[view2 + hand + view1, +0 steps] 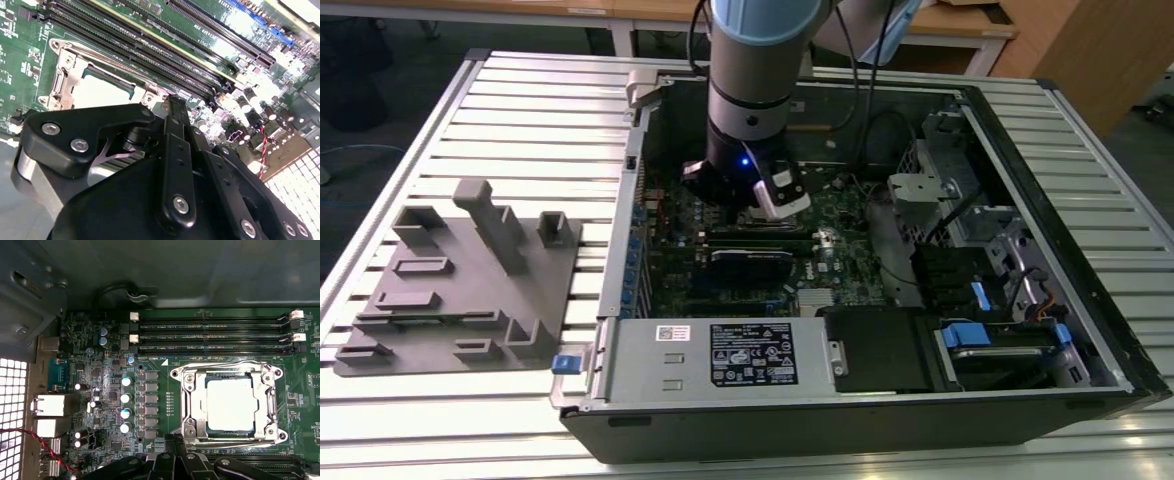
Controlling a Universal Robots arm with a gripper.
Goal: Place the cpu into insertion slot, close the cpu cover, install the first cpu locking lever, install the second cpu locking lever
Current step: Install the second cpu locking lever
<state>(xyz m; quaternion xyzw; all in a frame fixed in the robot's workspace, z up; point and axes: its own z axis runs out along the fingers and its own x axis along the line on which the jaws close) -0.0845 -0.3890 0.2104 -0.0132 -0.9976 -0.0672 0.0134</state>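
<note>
In the first wrist view the cpu (pixel 229 404), a flat square with a pale silver top, lies in the insertion slot (pixel 189 431). The silver cpu cover (pixel 199 405) lies flat around it, framing its top. One thin metal locking lever (pixel 225 364) runs along one side of the frame and a second lever (pixel 235 442) along the opposite side. My gripper (pixel 172 440) hovers just off the socket's corner, its black fingers (pixel 165 459) together with nothing between them. The second wrist view shows the gripper (pixel 175 105) beside the cpu (pixel 97 90). In the exterior view the gripper (pixel 767 205) is low inside the computer case.
Long black memory slots (pixel 210 332) run beside the socket, with capacitors (pixel 126 397) and rear ports (pixel 50 405) nearby. The open case's metal wall (pixel 638 150) surrounds the board. A grey fixture plate (pixel 460 280) lies on the slatted table at the exterior view's left.
</note>
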